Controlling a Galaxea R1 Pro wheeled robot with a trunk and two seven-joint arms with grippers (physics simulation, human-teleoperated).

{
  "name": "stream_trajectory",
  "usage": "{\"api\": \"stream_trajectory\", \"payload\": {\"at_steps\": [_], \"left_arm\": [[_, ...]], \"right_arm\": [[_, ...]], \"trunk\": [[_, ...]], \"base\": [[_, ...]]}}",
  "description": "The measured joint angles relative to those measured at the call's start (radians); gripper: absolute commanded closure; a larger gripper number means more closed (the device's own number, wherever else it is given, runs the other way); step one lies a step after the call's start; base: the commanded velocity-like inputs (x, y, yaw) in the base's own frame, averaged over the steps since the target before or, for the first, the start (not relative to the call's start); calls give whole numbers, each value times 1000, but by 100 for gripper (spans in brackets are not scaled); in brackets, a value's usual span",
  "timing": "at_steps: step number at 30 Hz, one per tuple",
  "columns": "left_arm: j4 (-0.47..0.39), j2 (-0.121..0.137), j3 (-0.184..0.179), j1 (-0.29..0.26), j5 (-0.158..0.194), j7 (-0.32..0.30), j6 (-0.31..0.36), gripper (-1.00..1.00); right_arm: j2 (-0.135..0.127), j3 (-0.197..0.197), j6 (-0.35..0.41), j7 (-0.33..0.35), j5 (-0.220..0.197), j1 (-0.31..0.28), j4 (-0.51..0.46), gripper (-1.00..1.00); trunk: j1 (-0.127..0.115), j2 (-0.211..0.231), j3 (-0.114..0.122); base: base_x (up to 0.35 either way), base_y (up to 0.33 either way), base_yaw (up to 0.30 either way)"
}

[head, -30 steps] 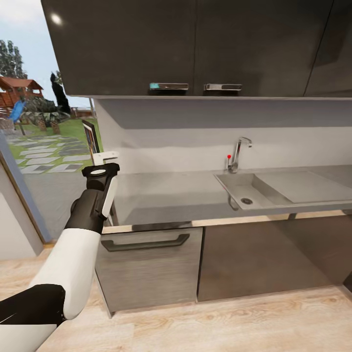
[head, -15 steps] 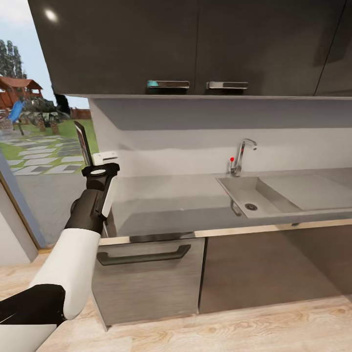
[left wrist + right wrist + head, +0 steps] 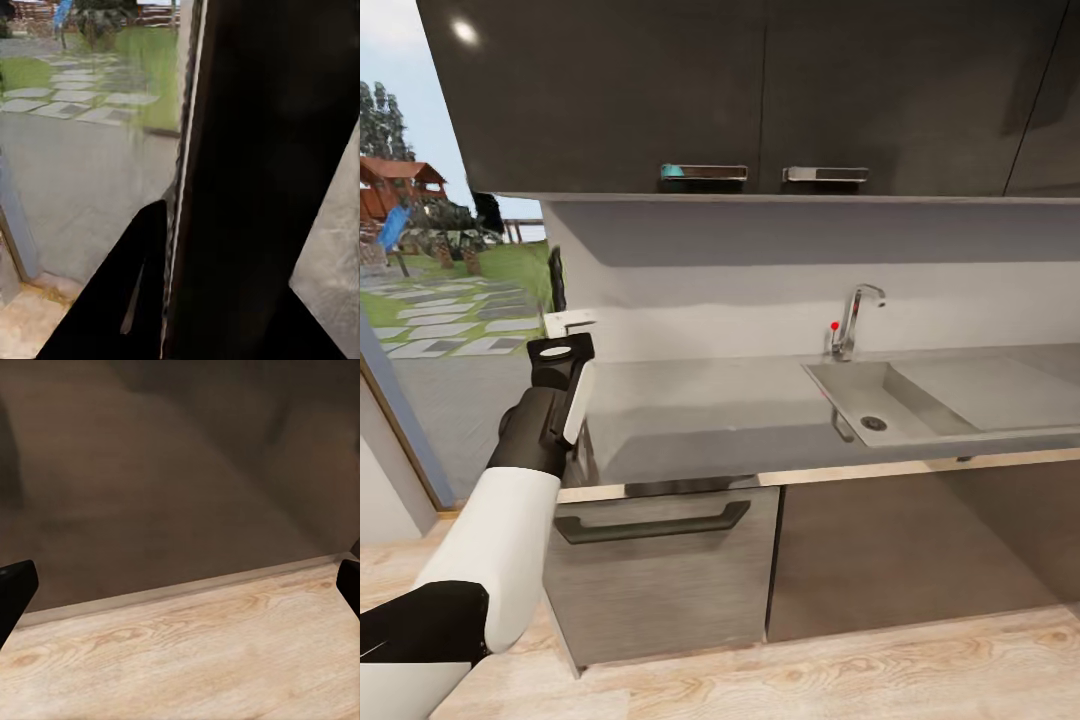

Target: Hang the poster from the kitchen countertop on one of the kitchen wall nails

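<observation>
Here we have the poster (image 3: 556,278) edge-on at the tabletop's (image 3: 710,400) left end, our left end effector (image 3: 565,322) pinching its lower edge. Judged thin, stiff and light, it may swing; holding the frame suits. Right end effector (image 3: 180,585) spread.

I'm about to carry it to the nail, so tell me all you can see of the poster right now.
The poster shows edge-on in the head view: a thin dark upright sliver above the left tool, at the left end of the kitchen countertop, against the garden outside. Its artwork can't be seen. In the left wrist view it is a broad dark slab with a pale edge, close to the camera. The grip itself is hidden.
</observation>
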Motion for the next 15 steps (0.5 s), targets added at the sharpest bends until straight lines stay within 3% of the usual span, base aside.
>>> {"api": "stream_trajectory", "payload": {"at_steps": [7, 15], "left_arm": [[-1, 20, 6, 0, 4, 1, -1, 100], [-1, 24, 7, 0, 5, -1, -1, 100]], "right_arm": [[0, 1, 0, 0, 0, 0, 15, -100], [0, 3, 0, 0, 0, 0, 32, -100]], "trunk": [[0, 0, 0], [0, 0, 0]], "base": [[0, 0, 0], [0, 0, 0]]}}
